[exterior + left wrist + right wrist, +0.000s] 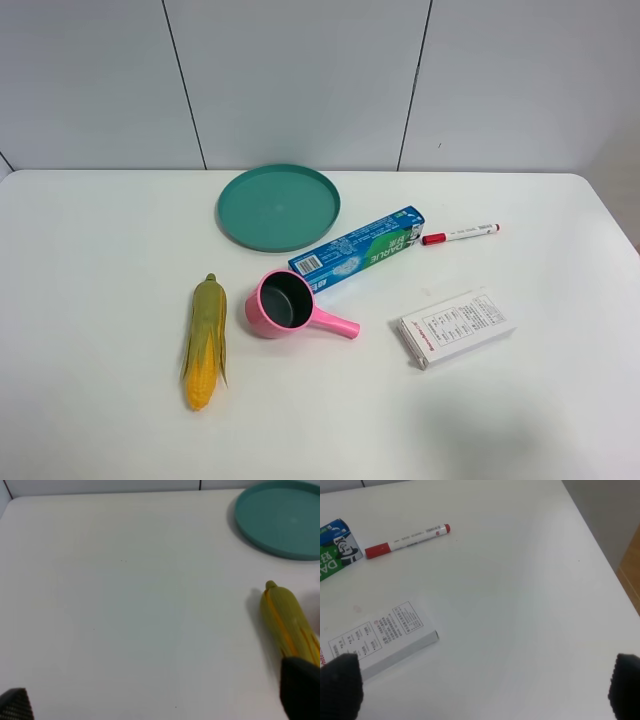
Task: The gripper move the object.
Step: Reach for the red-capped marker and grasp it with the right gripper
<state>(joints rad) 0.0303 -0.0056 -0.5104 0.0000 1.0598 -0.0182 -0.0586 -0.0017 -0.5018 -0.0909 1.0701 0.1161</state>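
The marker pen (pixel 460 234), white with a red cap and red tail, lies flat on the white table (pixel 100 400), right of the blue-green toothpaste box (pixel 358 250). It also shows in the right wrist view (pixel 407 541). My right gripper (pixel 482 690) is open and empty, its dark fingertips (pixel 340 685) far apart, well short of the pen and beside the white carton (pixel 380 640). My left gripper (pixel 155 700) is open and empty over bare table, with the corn (pixel 287 625) near one fingertip. Neither arm shows in the exterior view.
A green plate (pixel 240 215) sits at the back centre. A pink scoop cup (pixel 285 303) lies in front of the toothpaste box, a corn cob (pixel 204 340) to its left, a white carton (pixel 456 326) to its right. The table's right edge (pixel 600 555) is close to the right gripper.
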